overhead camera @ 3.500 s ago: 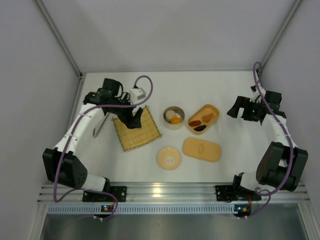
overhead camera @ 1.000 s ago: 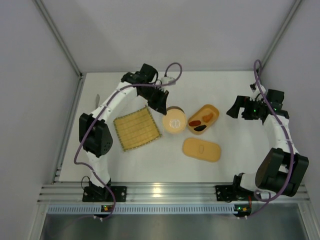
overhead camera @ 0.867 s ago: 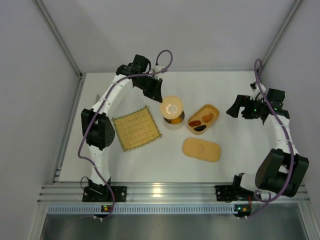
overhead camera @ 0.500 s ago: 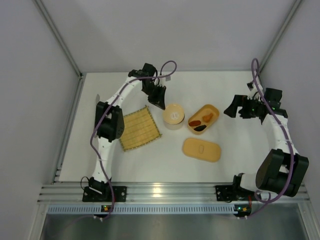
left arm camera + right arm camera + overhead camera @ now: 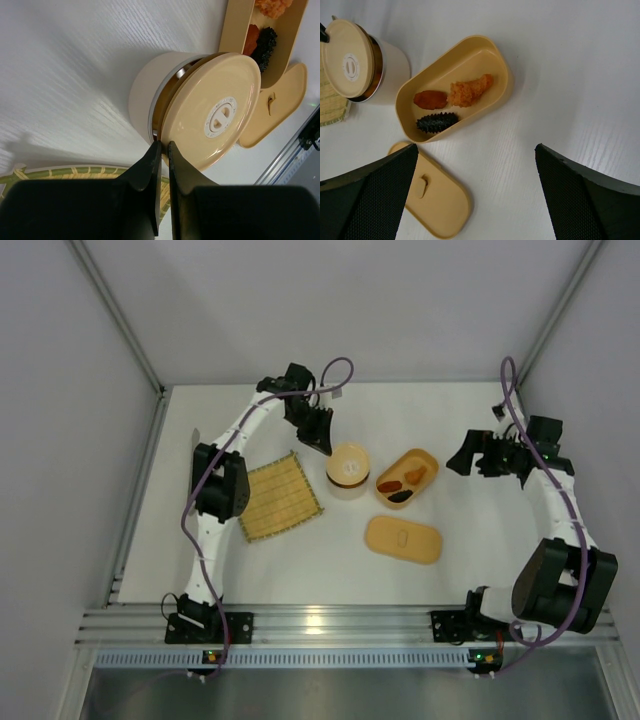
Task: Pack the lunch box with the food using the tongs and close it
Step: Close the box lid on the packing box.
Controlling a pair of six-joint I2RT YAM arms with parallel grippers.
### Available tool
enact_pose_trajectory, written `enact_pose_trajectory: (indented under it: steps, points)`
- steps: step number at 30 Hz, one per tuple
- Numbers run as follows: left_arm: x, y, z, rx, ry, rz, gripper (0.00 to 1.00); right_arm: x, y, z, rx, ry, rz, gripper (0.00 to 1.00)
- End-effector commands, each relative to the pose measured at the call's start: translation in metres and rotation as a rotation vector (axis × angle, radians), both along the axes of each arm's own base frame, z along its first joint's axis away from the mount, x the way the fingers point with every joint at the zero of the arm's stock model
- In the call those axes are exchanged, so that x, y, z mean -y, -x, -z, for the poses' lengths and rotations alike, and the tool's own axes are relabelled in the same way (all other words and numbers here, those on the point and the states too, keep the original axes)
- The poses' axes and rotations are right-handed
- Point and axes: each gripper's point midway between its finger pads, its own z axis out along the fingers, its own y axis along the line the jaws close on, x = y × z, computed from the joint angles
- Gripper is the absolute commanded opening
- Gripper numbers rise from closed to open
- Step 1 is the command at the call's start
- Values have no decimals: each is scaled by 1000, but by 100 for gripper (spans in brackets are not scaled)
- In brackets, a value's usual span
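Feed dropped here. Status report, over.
Left gripper shut on round tan plastic lid, tilted on cream round container. Right gripper open, empty. Tan-orange oblong lunch box open, three food pieces inside; flat oblong lid beside it.

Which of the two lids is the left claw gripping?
The round lid, its rim in the left claw, over the cylindrical container; the oblong lid lies flat on the table, untouched.

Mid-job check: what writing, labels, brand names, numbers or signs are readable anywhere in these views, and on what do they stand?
No readable text in any view.
The round lid: its white centre fitting shows only cut-out shapes, no letters.
The oblong lid: its small raised centre mark carries no lettering that can be read.
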Motion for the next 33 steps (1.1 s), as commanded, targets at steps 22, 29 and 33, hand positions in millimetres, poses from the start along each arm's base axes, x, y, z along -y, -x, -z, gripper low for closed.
enact_pose_trajectory:
  steps: [22, 29, 33]
  points:
    - [-4, 1, 16, -30, -43, -16, 13, -30, -27, -16, 108, 74, -91, 99]
    - [-5, -3, 2, 14, -40, -18, 52, -53, -34, -22, 152, 131, -134, 99]
    - [-7, -6, -17, 56, -11, -17, 63, -64, -43, -28, 183, 139, -136, 95]
